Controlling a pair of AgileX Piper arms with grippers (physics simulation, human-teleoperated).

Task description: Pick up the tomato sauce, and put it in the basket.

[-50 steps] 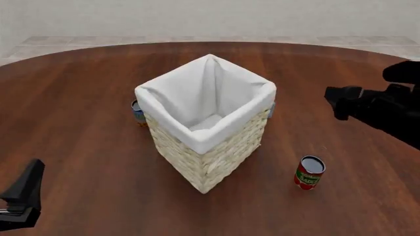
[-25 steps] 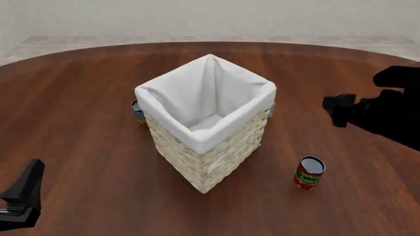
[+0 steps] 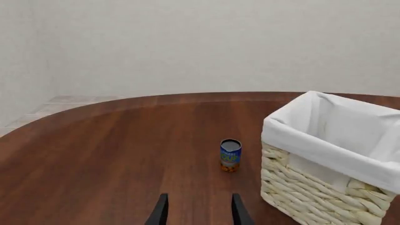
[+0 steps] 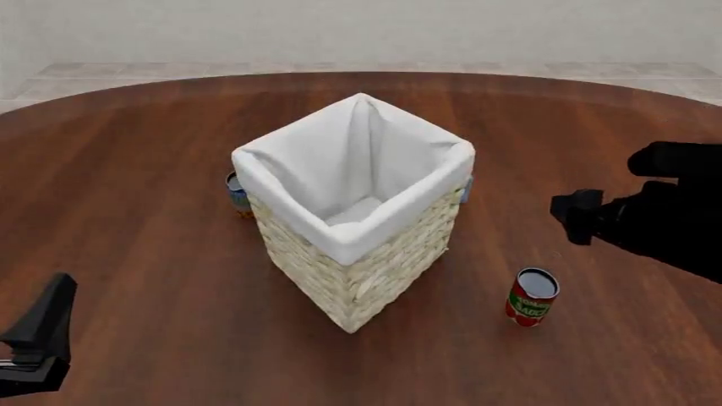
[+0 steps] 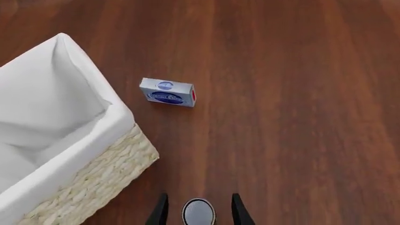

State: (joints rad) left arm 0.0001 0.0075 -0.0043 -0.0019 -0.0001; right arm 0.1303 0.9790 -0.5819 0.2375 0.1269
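The round, dark-brown wooden table (image 4: 147, 169) carries everything. At its middle stands the basket (image 4: 361, 271), a tall square of pale woven wicker with a white cloth lining (image 4: 338, 161) folded over the rim; one corner is turned toward the arms' side, and nothing shows inside but the cloth.

The right arm (image 4: 665, 216), black, reaches in from the right above the table, to the right of the basket and clear of it. Its wrist view looks down on the table, where the right gripper (image 5: 198, 211) shows two dark fingers (image 5: 160, 211) set apart, nothing clasped. The silver top of the tomato sauce (image 4: 532, 297) lies between the tips in that view, but the front view shows the can standing upright on the table, nearer the camera than the gripper and untouched, well to the right of the basket's near corner.

The left gripper (image 3: 198, 213) is low at the front view's near left corner, far from the basket; its fingers (image 3: 240, 213) are parted and empty.

A blue-labelled can (image 3: 230, 155) stands upright just beside the basket's left side, half hidden by it in the front view. A small blue-and-white box (image 5: 166, 92) lies flat on the table near the basket's right side.
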